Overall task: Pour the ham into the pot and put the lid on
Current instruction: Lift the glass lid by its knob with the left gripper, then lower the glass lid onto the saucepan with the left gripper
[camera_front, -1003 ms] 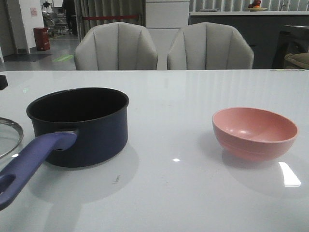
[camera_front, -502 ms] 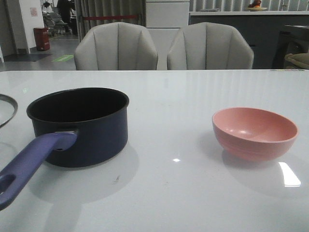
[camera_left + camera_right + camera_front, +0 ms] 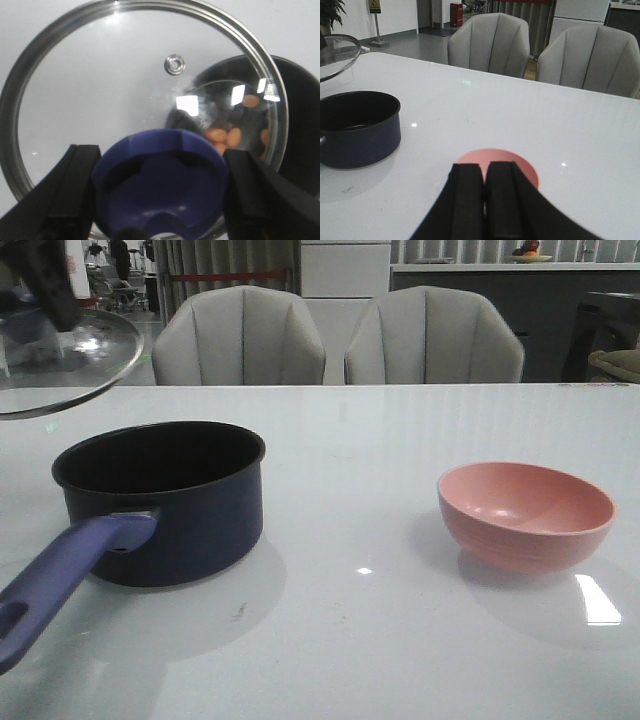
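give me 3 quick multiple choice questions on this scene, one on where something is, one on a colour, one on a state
1. Where is the ham?
A. in the pink bowl
B. in the pot
C. on the table

2. What colour is the pot handle?
A. purple-blue
B. red
C. white

3. What is the left gripper doing?
A. hanging open over the bowl
B. resting on the table
C. holding the lid by its knob

Answers:
1 B, the left wrist view shows orange chunks in the pot through the glass, and the pink bowl looks empty.
2 A, the front view shows it.
3 C, its fingers flank the knob of the lid, which is raised above the table.
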`<action>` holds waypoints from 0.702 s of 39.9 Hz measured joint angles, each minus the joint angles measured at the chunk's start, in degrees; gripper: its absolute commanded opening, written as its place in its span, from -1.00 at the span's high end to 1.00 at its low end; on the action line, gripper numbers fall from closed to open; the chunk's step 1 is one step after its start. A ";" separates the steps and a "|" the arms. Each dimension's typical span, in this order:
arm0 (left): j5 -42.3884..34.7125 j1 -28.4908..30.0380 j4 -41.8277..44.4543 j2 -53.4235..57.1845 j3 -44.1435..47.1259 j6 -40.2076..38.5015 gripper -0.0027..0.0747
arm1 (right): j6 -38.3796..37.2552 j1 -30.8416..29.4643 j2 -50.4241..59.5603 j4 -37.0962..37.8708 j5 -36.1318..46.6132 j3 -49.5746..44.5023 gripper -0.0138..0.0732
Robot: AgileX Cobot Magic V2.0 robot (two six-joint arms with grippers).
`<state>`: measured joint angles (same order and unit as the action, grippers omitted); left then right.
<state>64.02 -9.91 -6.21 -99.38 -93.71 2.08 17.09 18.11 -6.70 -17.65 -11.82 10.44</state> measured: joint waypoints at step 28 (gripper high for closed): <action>3.58 -10.43 -0.37 -10.06 -4.58 0.34 0.53 | 0.00 0.00 0.00 0.00 0.00 0.00 0.32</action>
<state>67.60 -20.34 -6.59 -109.44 -98.29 2.42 17.09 18.11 -6.70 -17.65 -11.82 10.44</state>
